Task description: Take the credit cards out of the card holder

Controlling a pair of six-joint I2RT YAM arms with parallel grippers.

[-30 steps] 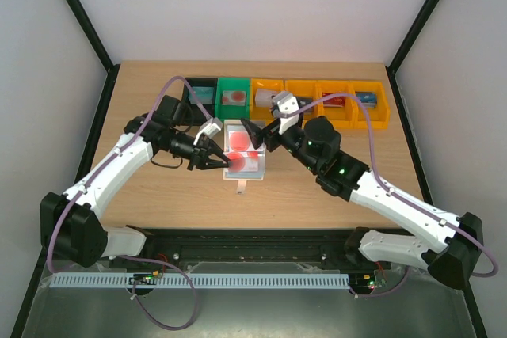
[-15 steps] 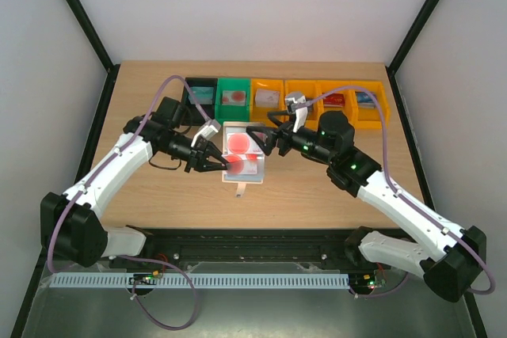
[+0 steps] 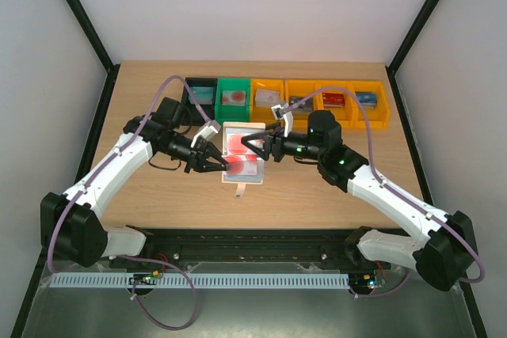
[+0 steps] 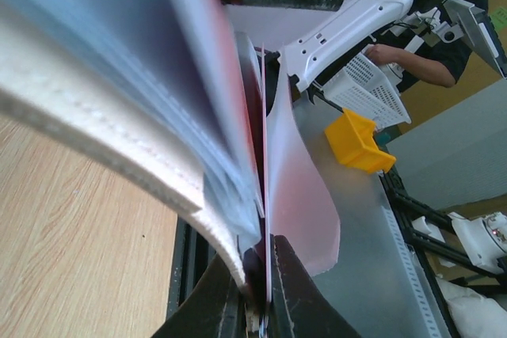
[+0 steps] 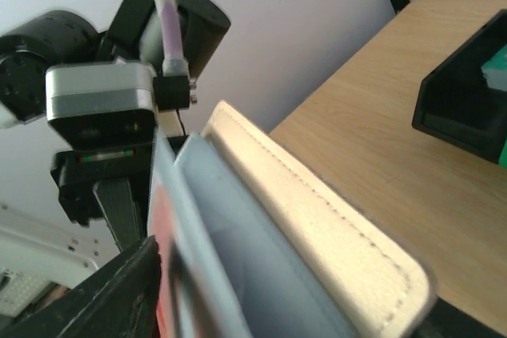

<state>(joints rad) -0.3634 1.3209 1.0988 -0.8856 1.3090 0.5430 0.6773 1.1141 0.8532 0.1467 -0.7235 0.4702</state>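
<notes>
The card holder point(image 3: 242, 157) is held open in the air above mid-table, white with pale blue sleeves, and a red and white credit card point(image 3: 240, 145) shows in it. My left gripper point(image 3: 219, 164) is shut on the holder's left edge. In the left wrist view its jaws point(image 4: 265, 279) pinch the white cover point(image 4: 119, 140) and a sleeve with a red card edge. My right gripper point(image 3: 253, 148) is open at the holder's right side, fingertips over the sleeves. In the right wrist view the white stitched cover point(image 5: 317, 219), blue sleeves point(image 5: 238, 267) and a red card edge point(image 5: 162, 275) lie beside one dark finger point(image 5: 103, 298).
A row of bins stands at the back: black point(image 3: 198, 96), green point(image 3: 232, 99) and several orange ones point(image 3: 333, 102), each holding cards. The black bin point(image 5: 467, 108) also shows in the right wrist view. The holder's snap tab point(image 3: 241, 189) points towards the near edge.
My right gripper has swung left and down from the bins' side to the holder's right edge. My left gripper has stayed shut on the holder's left edge.
</notes>
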